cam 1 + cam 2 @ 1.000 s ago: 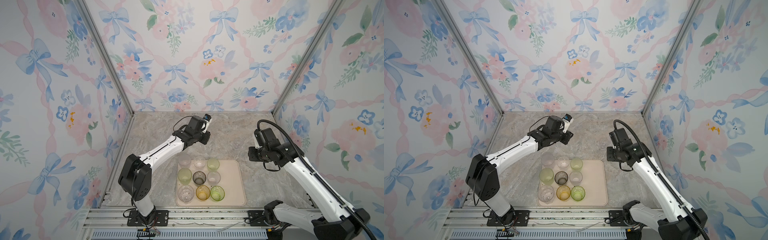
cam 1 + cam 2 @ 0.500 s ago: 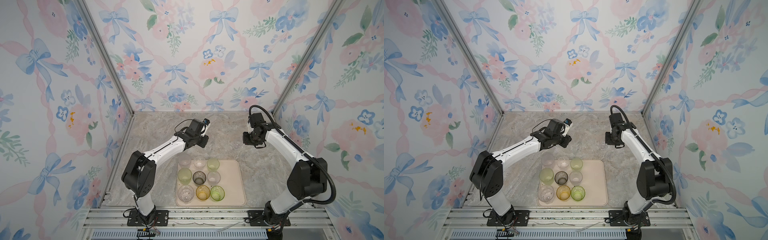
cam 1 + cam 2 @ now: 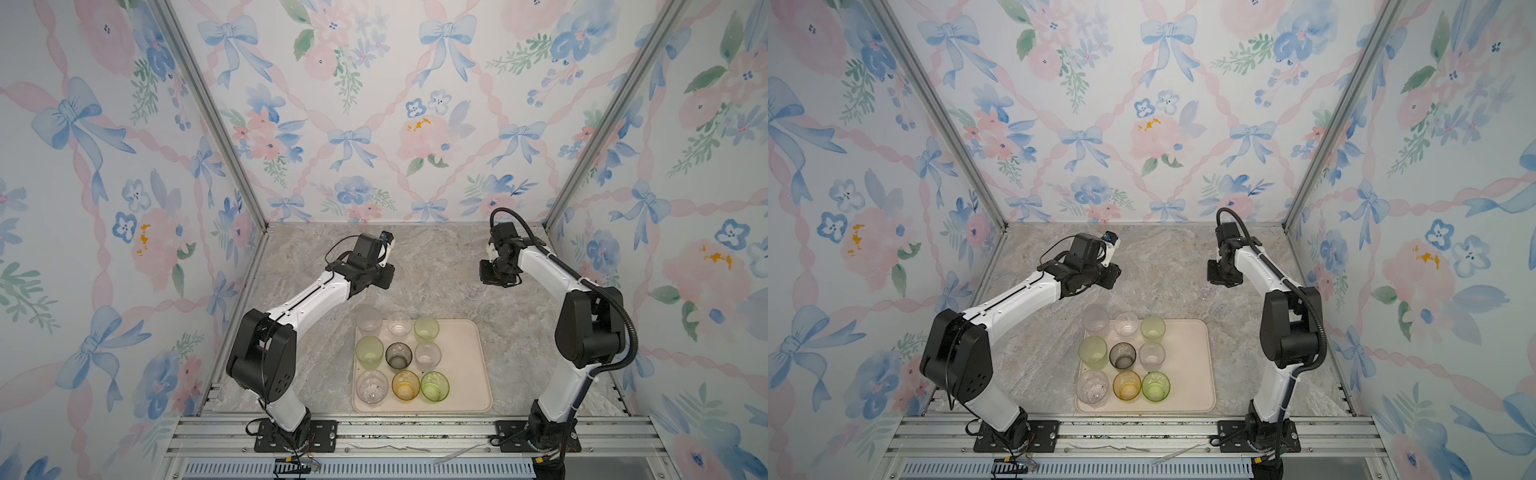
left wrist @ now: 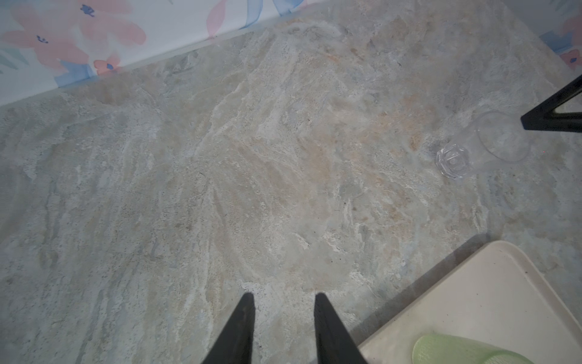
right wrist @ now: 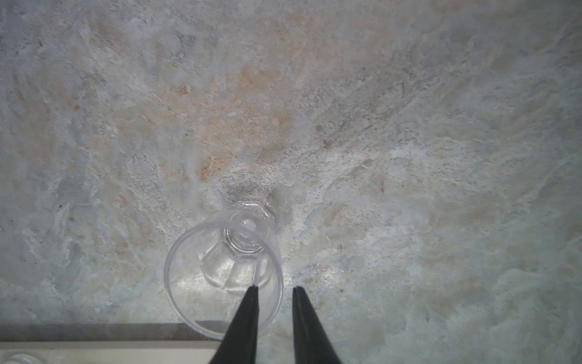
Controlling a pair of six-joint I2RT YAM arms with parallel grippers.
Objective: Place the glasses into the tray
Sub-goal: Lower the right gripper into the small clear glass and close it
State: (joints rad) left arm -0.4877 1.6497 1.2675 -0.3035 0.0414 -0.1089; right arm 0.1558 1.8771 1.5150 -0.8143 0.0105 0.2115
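A clear glass [image 5: 222, 271] is standing on the tabletop [image 5: 409, 126], lower centre of the right wrist view. Right fingers [image 5: 248, 315] are straddling its rim, parted, not yet pinching, poised for lifting. Left fingers [image 4: 242, 327] are hanging parted, empty. Nine glasses [image 3: 399, 355] are packing the tray's [image 3: 461, 374] left, leaving room.

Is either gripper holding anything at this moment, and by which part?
Nothing is gripped yet. The right gripper straddles the rim of the clear glass, one finger inside, jaws not closed on it. The left gripper is empty.
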